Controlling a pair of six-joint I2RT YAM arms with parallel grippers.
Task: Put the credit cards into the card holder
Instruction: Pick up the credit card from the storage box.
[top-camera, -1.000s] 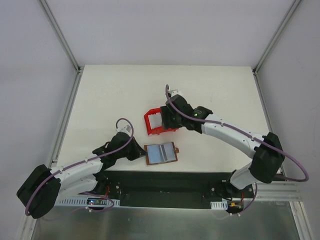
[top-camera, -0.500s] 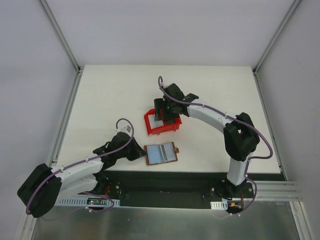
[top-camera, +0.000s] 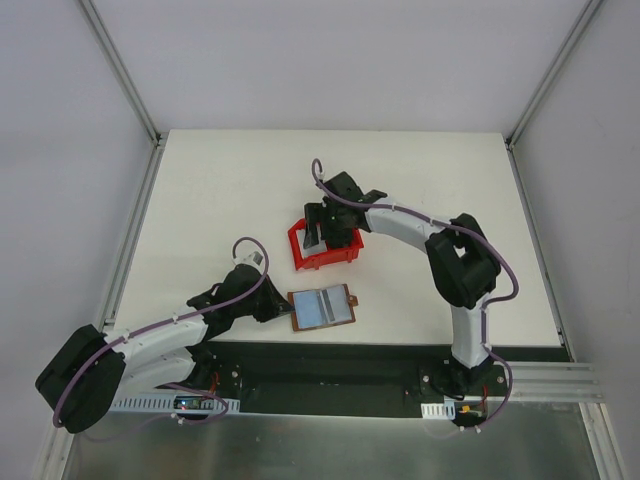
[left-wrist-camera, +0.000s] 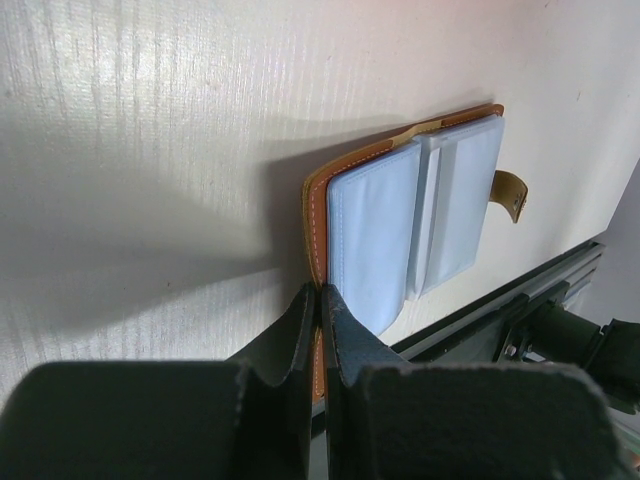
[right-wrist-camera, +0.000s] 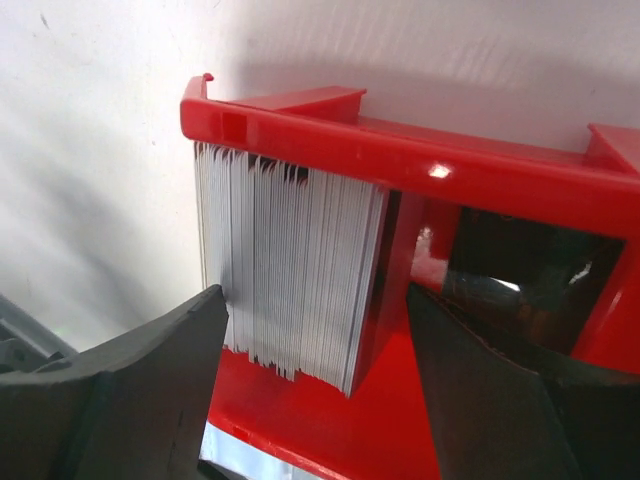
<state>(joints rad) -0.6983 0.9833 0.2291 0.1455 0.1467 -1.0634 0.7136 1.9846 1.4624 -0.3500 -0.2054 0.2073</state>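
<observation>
Card holder (top-camera: 322, 306) lies spread flat on table (top-camera: 220, 200), nr front edge, btwn the arms. Bin (top-camera: 298, 242) sits just behind it. Cards (right-wrist-camera: 290, 270) stand on edge, stacked in one bin compartment. Left gripper (left-wrist-camera: 320, 300) pinches holder's left edge. Right gripper (right-wrist-camera: 315, 350) is over bin, fingers either side of stack.

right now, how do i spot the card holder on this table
Look at the near edge of the white table, by the black rail. The card holder lies open there, its edge pinched by the left end effector. Unlike the red bin behind it, it is flat and brown-rimmed with pale blue pockets.
</observation>
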